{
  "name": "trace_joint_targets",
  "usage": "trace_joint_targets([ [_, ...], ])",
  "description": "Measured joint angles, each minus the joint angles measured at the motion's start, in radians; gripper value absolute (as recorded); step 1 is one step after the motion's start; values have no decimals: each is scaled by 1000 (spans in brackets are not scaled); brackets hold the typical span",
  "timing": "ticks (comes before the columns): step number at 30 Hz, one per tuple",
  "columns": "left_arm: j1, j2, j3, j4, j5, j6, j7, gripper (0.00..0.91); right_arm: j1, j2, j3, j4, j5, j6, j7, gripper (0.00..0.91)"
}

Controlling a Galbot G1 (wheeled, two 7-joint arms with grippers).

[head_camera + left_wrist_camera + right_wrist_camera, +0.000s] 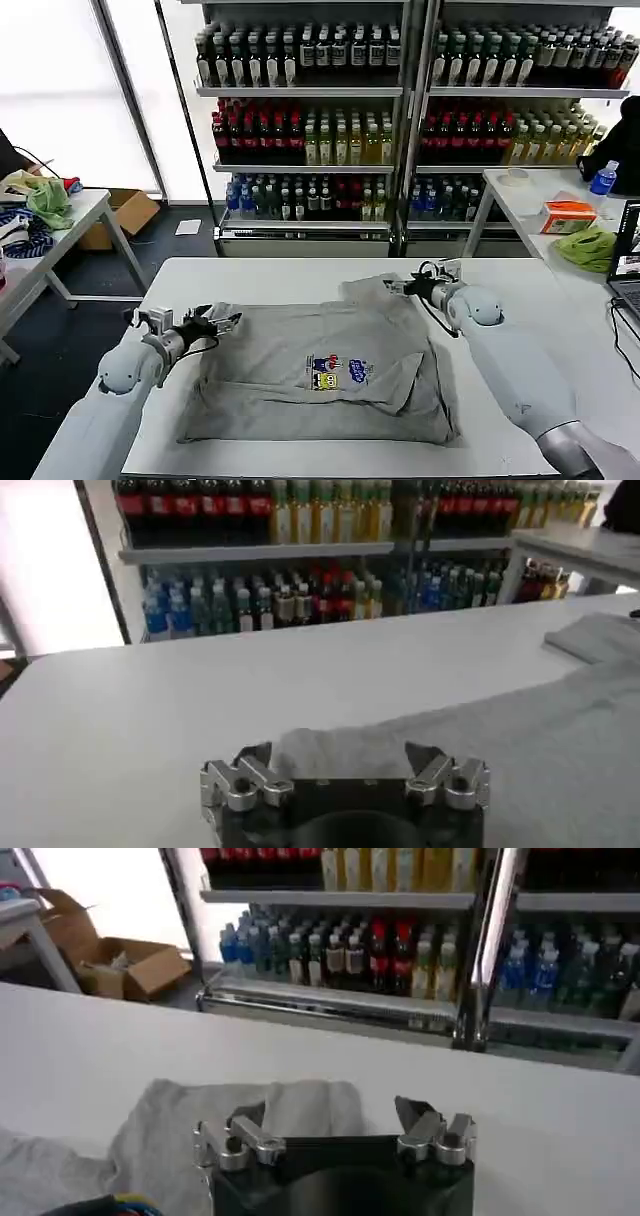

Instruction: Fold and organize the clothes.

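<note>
Behind the scene stand tall metal shelves packed with rows of bottled drinks (300,140), and in front of them a broad white tabletop (270,275) carries the work. Spread across its middle lies the light grey short-sleeved cotton shirt (300,350), chest side up, with its small multicoloured print (337,371) facing the head camera and the near portion folded into a flat band along the front edge. On the robot's left, the left end effector (222,321) sits right at the shirt's left edge, fingers spread wide apart; the left wrist view has grey cloth (480,745) lying between and beyond the two open fingers, with no grip on it. Over on the right, the right end effector (398,286) is at the far right corner of the shirt, by the sleeve that pokes out toward the shelves, and it too is spread wide; the right wrist view shows the sleeve fabric (260,1113) lying flat just ahead of its parted fingers.
</note>
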Motion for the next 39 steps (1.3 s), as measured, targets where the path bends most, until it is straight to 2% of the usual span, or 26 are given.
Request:
trace_joint_targets([
  [6,-28,3,13,38,10,-6,9,907,15,25,-7,-43,9,0,6,907],
  [7,-31,3,16,44,11,-7,10,907,17,29,-8,-49,9,0,7,262],
  [8,-35,2,19,50,12,-7,11,907,17,33,-8,-54,9,1,9,81],
  [9,-40,1,21,56,13,-8,12,907,18,36,-8,-58,10,2,11,0],
  [10,-44,1,24,61,13,-8,13,897,18,39,-8,-60,11,2,12,0],
  [11,-47,1,26,64,13,-8,14,846,18,40,-8,-62,11,2,12,0],
  [12,-49,1,29,67,13,-9,15,645,18,41,-7,-64,13,3,13,0],
  [13,-49,2,31,68,12,-9,17,383,17,42,-7,-66,14,4,13,0],
  [14,-49,2,33,69,12,-10,19,212,16,42,-6,-67,16,5,13,0],
  [15,-50,1,33,71,12,-10,19,81,15,43,-6,-67,18,5,13,0],
  [16,-50,0,34,71,12,-9,20,10,15,43,-5,-68,20,5,13,0],
  [29,-27,20,18,60,28,8,61,10,24,59,-20,-79,28,3,3,0],
  [39,-19,6,15,45,19,11,68,10,22,60,-25,-77,42,14,1,0],
])
